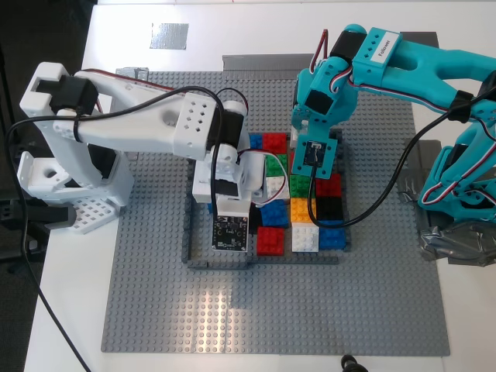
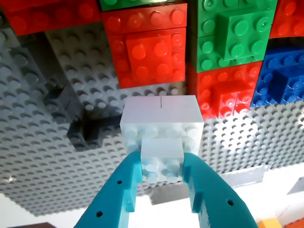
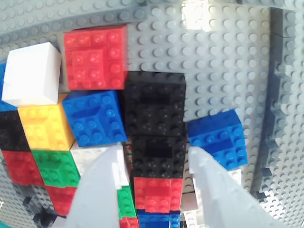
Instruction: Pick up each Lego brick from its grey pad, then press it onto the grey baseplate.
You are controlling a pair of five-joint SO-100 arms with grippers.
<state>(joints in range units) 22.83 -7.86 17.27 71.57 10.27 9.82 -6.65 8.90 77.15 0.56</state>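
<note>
The white brick, small and studded, sits low in the middle of my first wrist view, between my first gripper's teal fingers and on top of a wider white block. The black brick sits just below the centre of my second wrist view, between my second gripper's white fingers, one of a column of black pieces. The grey baseplate fills most of the exterior view, flat and studded; one silver-grey pad lies beyond its far edge, upper left in that view.
</note>
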